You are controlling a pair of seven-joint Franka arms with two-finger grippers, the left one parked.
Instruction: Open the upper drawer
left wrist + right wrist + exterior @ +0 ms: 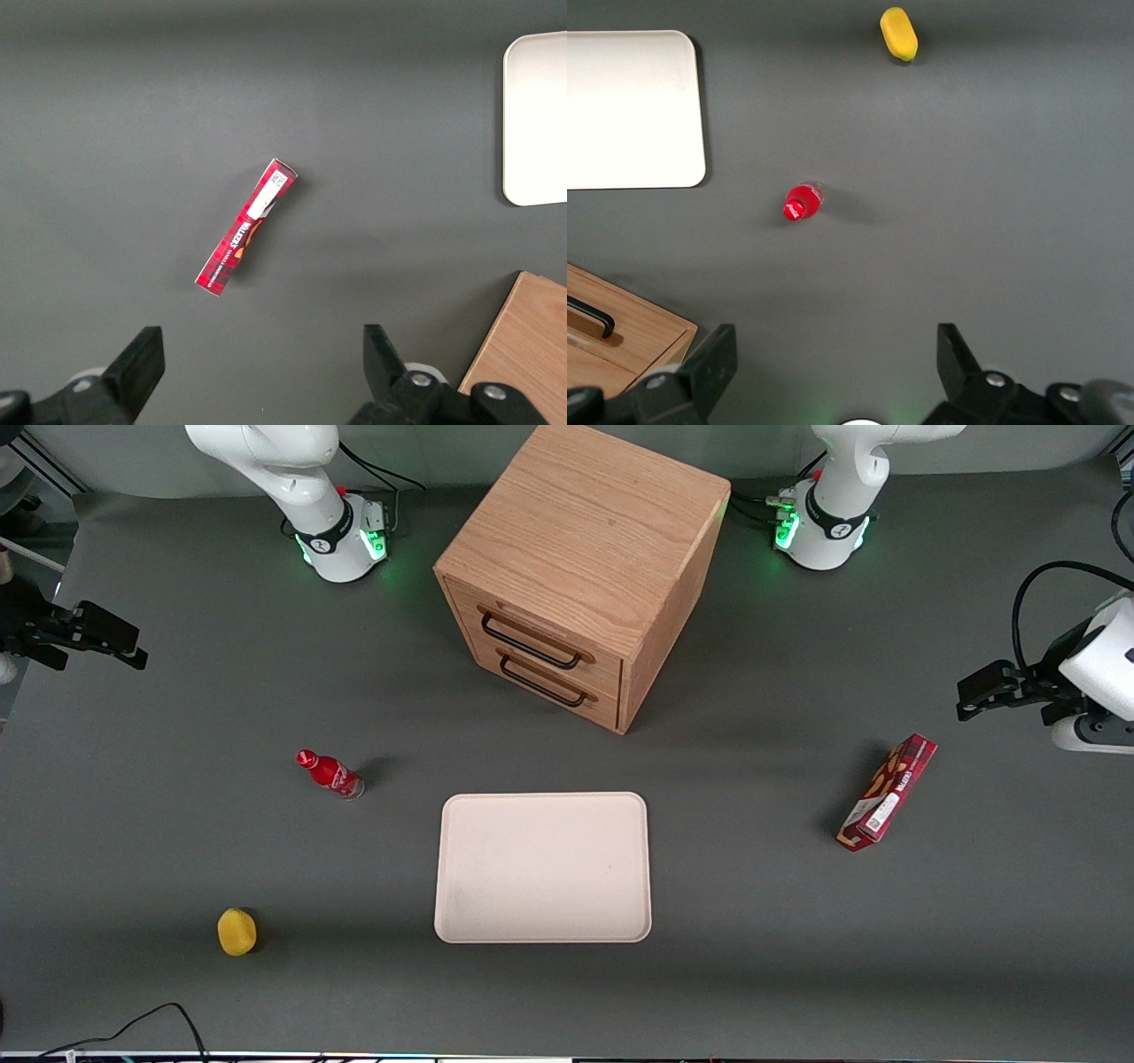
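Here we see the upper light oak drawer (532, 636) with its long black bar handle fully shut, top centre of the front frame. Our black two-finger hand (111, 645) hangs wide open at that frame's left edge, above the grey tabletop (221, 841), holding nothing.

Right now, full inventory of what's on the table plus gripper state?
cabinet: 1, light oak, mid-table, farther from the front camera than the tray
upper drawer: 1, oak with black bar handle, closed
lower drawer: 1, oak with black bar handle, closed, under the upper one
tray: 1, cream, in front of the cabinet
bottle: 1, red, standing upright, toward the working arm's end
yellow object: 1, yellow, nearer the front camera than the bottle
snack box: 1, red, toward the parked arm's end
gripper: 1, black, open, raised above the table near the bottle
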